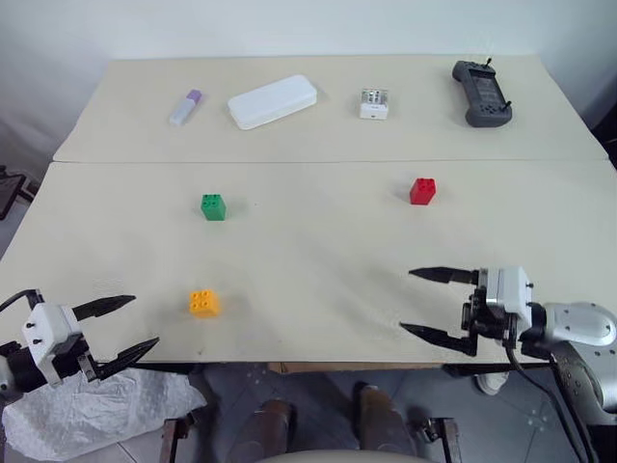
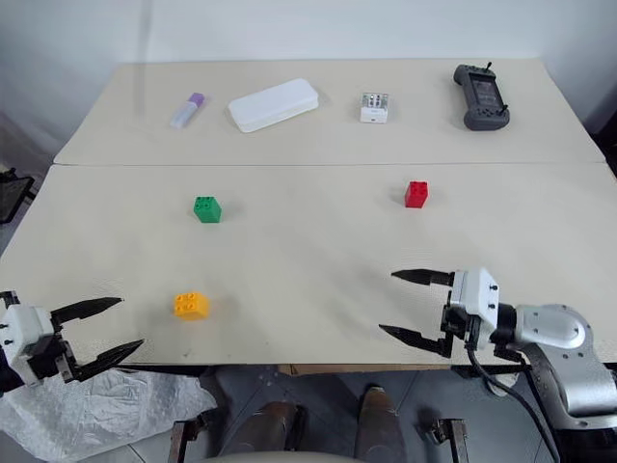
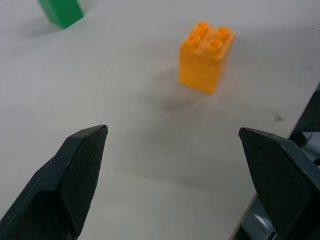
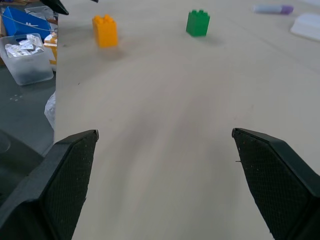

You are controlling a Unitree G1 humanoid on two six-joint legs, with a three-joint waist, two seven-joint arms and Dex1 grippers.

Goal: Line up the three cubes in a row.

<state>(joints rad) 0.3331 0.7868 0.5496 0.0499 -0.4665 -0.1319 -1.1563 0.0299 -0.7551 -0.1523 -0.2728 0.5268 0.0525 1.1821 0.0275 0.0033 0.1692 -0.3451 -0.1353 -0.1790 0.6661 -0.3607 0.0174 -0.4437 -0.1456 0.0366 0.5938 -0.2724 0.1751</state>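
Down low at 7 o'clock: left gripper (image 1: 120, 331), black fingers wide apart, nothing in them. Aimed at the yellow-orange cube (image 1: 203, 303) just ahead, likely to grab it next. Over at 5 o'clock: right gripper (image 1: 434, 305), fingers spread wide too, empty, turned sideways across the table (image 1: 308, 260). Probably waiting for its turn.

Near the front edge at 7 o'clock: yellow-orange cube, studs up, alone. Farther up at 10 o'clock: green cube (image 1: 213, 206). Across at 2 o'clock: red cube (image 1: 422, 190). All three well apart, so no row yet. Green and red nearly level with each other, so maybe best to bring the yellow-orange one up between them.

Far back, around 12 o'clock, out of the way: small purple-capped tube (image 1: 185, 108), white case (image 1: 272, 101), little white-and-clear box (image 1: 374, 103), dark handheld controller (image 1: 481, 93). Not part of the job.
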